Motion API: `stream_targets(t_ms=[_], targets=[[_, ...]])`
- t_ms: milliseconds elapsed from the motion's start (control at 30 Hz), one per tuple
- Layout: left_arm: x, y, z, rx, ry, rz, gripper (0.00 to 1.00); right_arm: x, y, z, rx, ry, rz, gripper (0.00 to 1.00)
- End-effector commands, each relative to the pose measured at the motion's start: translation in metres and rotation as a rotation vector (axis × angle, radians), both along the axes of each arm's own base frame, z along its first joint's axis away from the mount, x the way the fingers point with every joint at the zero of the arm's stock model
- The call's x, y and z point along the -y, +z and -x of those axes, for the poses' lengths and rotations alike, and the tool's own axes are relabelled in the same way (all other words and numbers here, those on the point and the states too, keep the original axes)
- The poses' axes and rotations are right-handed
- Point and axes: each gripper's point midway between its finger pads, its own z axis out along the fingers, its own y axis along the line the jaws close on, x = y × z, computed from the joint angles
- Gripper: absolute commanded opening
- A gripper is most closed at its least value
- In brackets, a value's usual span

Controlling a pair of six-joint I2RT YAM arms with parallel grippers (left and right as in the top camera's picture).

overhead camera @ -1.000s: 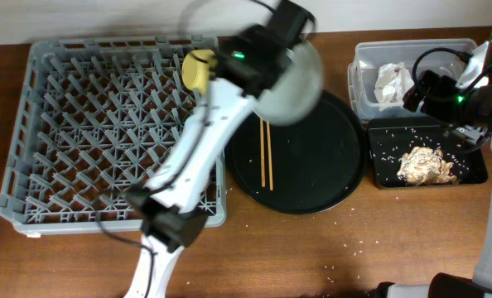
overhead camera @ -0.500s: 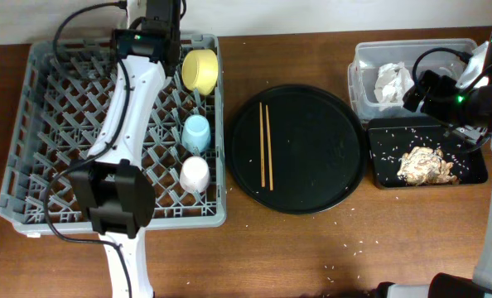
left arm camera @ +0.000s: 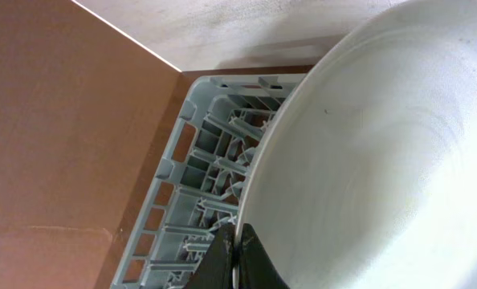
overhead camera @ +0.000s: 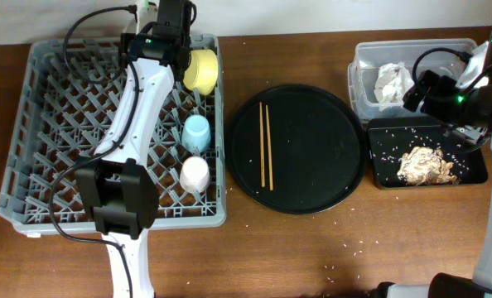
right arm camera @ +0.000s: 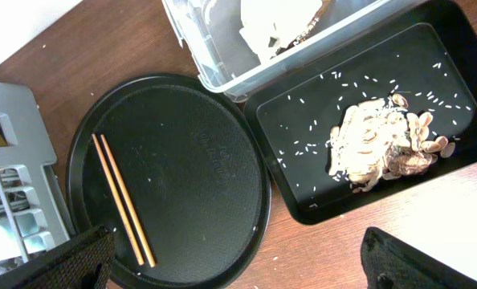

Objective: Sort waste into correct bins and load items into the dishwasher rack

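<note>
Plate [left arm camera: 367,160] is clamped by its rim in the left gripper [left arm camera: 237,253] over the rear edge of the dishwasher rack [overhead camera: 64,124]; yellow bowl [overhead camera: 200,70], blue cup [overhead camera: 196,132] and white cup [overhead camera: 195,174] occupy the adjacent right column. Chopsticks [overhead camera: 265,145] lie parallel on the round tray [overhead camera: 329,165], long axis front-to-back. Right gripper [right arm camera: 238,261] is spread, empty

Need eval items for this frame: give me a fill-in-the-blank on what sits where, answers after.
The ____ lie on the round black tray.
The napkin sits in the ____ plastic tub.
The food scraps lie in the shallow ____ rectangular tray.
The left gripper is shut on the rim of the ____.
Missing: chopsticks; clear; black; plate.
</note>
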Motion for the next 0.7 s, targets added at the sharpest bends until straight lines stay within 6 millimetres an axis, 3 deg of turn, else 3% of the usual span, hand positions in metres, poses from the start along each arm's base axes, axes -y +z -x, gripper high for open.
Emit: stream_targets(t_ms=[0, 67, 133, 267, 333, 367, 400, 433, 467, 533, 600, 667], targets=[[0.002, 0.001, 0.002, 0.007, 0.010, -0.015, 0.58, 0.004, 0.001, 0.000, 0.001, -0.018, 0.004, 0.99], [0.011, 0.002, 0.002, 0.009, -0.007, -0.012, 0.67, 0.004, 0.001, 0.000, 0.001, -0.018, 0.004, 0.98], [0.020, 0.003, 0.001, 0.005, -0.031, -0.014, 0.68, 0.004, 0.001, 0.000, 0.001, -0.018, 0.004, 0.98], [0.058, 0.010, -0.005, 0.018, -0.162, 0.123, 0.71, 0.004, 0.001, 0.000, 0.001, -0.018, 0.004, 0.99], [0.115, 0.014, 0.005, -0.069, -0.383, 0.183, 0.74, 0.004, 0.001, 0.000, 0.001, -0.018, 0.004, 0.99], [0.169, 0.006, 0.026, -0.148, -0.543, 0.292, 0.75, 0.004, 0.001, 0.000, 0.001, -0.018, 0.004, 0.98], [0.244, -0.018, 0.065, -0.306, -0.760, 0.486, 0.71, 0.004, 0.001, 0.000, 0.000, -0.018, 0.004, 0.98], [0.269, -0.035, 0.089, -0.371, -0.739, 0.611, 0.69, 0.004, 0.001, 0.000, 0.001, -0.018, 0.004, 0.99], [0.281, -0.056, 0.111, -0.424, -0.619, 0.714, 0.69, 0.004, 0.001, 0.000, 0.001, -0.018, 0.004, 0.99], [0.293, -0.104, 0.136, -0.521, -0.506, 0.743, 0.66, 0.004, 0.001, 0.000, 0.001, -0.018, 0.004, 0.98], [0.302, -0.147, 0.144, -0.573, -0.469, 0.734, 0.63, 0.004, 0.001, 0.000, 0.000, -0.018, 0.004, 0.99], [0.306, -0.175, 0.138, -0.580, -0.430, 0.744, 0.57, 0.004, 0.001, 0.000, 0.001, -0.018, 0.004, 0.98]])
